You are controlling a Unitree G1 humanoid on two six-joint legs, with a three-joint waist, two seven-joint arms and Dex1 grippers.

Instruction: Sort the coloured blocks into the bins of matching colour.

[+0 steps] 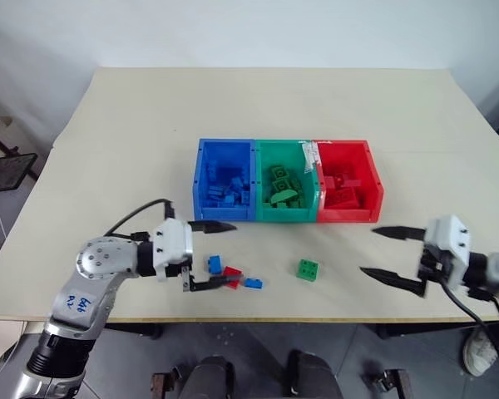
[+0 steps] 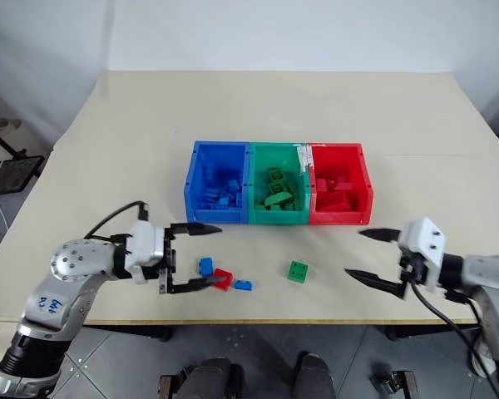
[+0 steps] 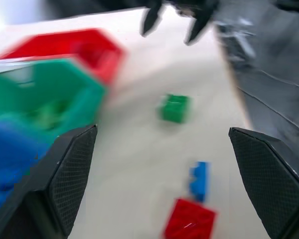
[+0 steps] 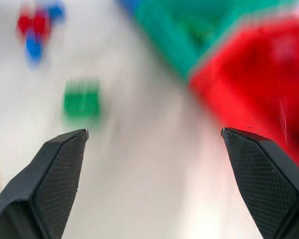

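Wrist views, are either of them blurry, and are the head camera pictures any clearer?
Left wrist view: bins and green block smeared, fingers crisp. Right wrist view: same smear on the green block and red bin. Left eye view: sharp, evenly lit, soft shadows under the open left gripper.

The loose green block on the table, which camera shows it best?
The left eye view: the green block sits sharp and unobstructed on the table, in front of the green bin, studs visible. The right eye view shows it about as well. Both wrist views catch it beyond the open claw fingers, but smeared, studs unreadable.
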